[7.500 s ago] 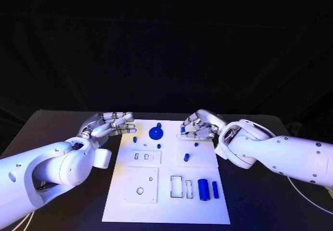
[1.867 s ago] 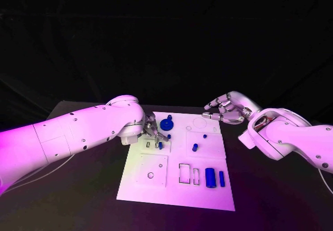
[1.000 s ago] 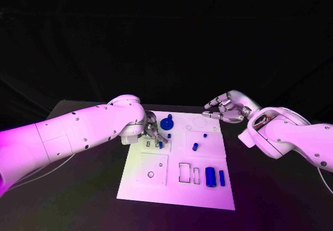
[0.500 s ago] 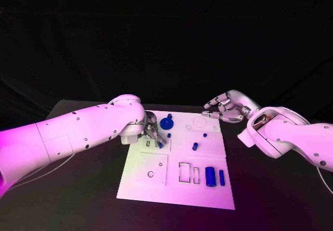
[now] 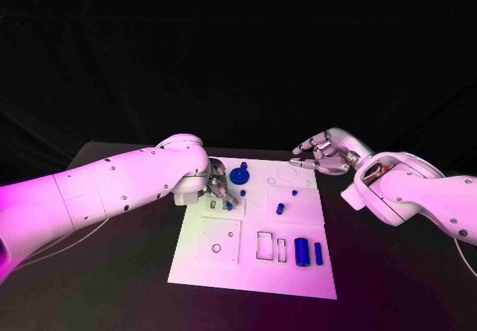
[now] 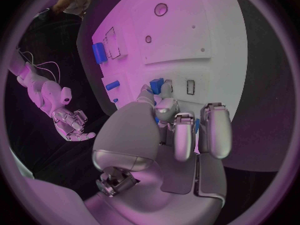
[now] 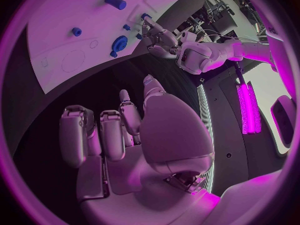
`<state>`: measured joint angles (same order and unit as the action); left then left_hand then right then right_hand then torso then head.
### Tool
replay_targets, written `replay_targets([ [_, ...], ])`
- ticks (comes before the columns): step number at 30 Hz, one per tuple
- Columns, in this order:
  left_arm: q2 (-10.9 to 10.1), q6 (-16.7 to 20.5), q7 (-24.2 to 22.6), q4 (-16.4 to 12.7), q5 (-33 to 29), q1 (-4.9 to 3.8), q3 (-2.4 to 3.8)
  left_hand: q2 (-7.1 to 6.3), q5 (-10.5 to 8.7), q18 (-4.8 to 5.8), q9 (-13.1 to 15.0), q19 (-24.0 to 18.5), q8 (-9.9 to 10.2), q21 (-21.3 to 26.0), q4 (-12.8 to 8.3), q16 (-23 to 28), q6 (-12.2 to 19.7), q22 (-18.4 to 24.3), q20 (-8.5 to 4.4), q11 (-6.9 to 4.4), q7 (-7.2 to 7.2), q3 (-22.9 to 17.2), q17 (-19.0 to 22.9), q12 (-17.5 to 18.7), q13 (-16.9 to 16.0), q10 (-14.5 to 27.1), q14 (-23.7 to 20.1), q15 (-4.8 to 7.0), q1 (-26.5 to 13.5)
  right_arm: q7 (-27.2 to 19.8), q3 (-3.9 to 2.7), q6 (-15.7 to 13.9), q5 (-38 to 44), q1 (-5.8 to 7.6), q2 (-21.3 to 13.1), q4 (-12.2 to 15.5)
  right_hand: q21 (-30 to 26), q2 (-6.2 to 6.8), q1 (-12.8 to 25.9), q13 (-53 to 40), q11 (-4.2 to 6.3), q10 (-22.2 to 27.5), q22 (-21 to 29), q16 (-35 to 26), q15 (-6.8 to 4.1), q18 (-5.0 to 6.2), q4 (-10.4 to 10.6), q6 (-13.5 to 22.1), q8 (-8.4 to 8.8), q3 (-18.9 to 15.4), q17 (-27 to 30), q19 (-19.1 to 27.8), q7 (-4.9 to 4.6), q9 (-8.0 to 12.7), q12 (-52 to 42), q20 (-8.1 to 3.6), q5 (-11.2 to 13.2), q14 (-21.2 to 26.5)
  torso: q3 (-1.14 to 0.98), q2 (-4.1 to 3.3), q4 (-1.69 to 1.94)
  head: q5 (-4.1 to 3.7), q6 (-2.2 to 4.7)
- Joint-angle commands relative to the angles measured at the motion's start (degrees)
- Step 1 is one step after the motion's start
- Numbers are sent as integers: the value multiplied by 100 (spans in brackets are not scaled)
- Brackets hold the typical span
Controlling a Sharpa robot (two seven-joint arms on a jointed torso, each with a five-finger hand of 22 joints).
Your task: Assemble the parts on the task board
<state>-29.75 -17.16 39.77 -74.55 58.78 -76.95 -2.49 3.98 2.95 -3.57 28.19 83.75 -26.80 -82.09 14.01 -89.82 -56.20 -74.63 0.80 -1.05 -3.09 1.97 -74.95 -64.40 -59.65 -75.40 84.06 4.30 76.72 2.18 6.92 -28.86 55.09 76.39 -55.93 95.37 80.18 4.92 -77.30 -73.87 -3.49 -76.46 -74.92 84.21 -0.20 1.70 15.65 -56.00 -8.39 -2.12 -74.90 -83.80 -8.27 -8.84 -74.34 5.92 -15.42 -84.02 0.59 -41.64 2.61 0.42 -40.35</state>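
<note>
L hand (image 5: 216,187) pinches a small blue part (image 5: 229,205) at fingertips over task board (image 5: 249,276), upper-left-centre of head frame. R hand (image 5: 320,154) hovers off board's top-right corner, fingers curled, holding nothing.

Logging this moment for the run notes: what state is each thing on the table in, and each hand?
Task board: flat on the table, several slots unfilled.
Left hand: fingers down over the board, pinching a small blue part.
Right hand: lifted beside the board's far right corner, fingers curled, holding nothing.
Round blue part: seated near the board's far edge.
Big blue cylinder: lying loose on the board near the right edge.
</note>
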Motion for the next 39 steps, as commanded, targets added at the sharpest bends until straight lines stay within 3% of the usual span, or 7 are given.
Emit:
replay_targets([
  [1,12,-104,-59,9,-114,1,-1,3,10,55,6,52,40,-32,-80,-18,59,-16,1,-6,-2,-132,-1505,56,44,40,594,29,156,-2,0,66,24,-4,3,-2,-15,-58,-1,-6,3,-3,-888,-21,-49,88,-22,13,-37,-17,-514,15,12,-5,0,-36,-25,-352,0,-2,-2,4,-7],
  [7,5,-79,-77,15,-203,1,-1,7,17,56,2,49,119,-40,-199,-18,69,-34,-3,-7,-3,-495,-1505,118,80,63,594,33,350,-3,0,76,24,-5,5,-7,-15,-58,-1,-6,3,-3,-888,-21,-49,88,-22,13,-37,-17,-514,15,12,-5,0,-36,-25,-352,1,0,-1,10,-7],
  [14,-46,-54,-82,4,-332,2,-1,-102,16,59,9,48,196,-50,-351,-18,74,-58,-9,-20,8,-1054,-1505,193,125,83,594,41,522,-23,0,40,24,-11,12,-18,-19,-71,-8,-14,5,-13,-886,-26,-50,88,-26,15,-41,-16,-508,16,12,-7,-9,-37,-41,-351,-1,0,2,34,-12],
  [21,-187,101,-84,-95,-500,4,17,-525,23,57,109,39,208,-52,-431,-18,42,-72,-5,-24,-9,-2059,-1505,234,143,38,594,34,250,-28,1,37,18,-16,15,-32,-25,-73,-9,-13,5,-12,-882,-29,-50,90,-27,15,-42,-17,-502,20,12,-7,-8,-37,-46,-349,0,-3,5,25,8],
  [25,-314,296,-88,-213,-533,4,32,-695,1,58,184,42,177,-56,-507,-18,31,-86,-7,-27,2,-2516,-1505,225,128,7,594,38,72,-27,2,36,14,-17,13,-42,-29,-74,-8,-11,5,-11,-880,-32,-50,91,-26,15,-43,-18,-498,22,12,-8,-6,-37,-47,-348,-1,1,15,19,19],
  [32,-553,828,-111,-478,-596,13,43,-852,5,54,275,34,131,-44,-611,-18,14,-71,-13,-36,32,-2982,-1505,159,53,-59,594,45,-151,-24,3,39,11,-19,7,-54,-32,-75,-5,-10,5,-11,-879,-34,-50,91,-25,16,-43,-20,-496,23,12,-8,-6,-37,-50,-348,3,-8,7,33,19],
  [39,-819,1309,-210,-824,-400,104,45,-971,5,49,348,26,94,-27,-691,-18,1,-45,-19,-46,39,-3290,-1505,120,10,-103,594,58,-359,-28,5,42,7,-24,-11,-57,-32,-75,-5,-10,5,-11,-879,-34,-50,91,-25,16,-43,-20,-496,23,12,-8,-6,-37,-50,-348,6,-3,16,21,-3],
])
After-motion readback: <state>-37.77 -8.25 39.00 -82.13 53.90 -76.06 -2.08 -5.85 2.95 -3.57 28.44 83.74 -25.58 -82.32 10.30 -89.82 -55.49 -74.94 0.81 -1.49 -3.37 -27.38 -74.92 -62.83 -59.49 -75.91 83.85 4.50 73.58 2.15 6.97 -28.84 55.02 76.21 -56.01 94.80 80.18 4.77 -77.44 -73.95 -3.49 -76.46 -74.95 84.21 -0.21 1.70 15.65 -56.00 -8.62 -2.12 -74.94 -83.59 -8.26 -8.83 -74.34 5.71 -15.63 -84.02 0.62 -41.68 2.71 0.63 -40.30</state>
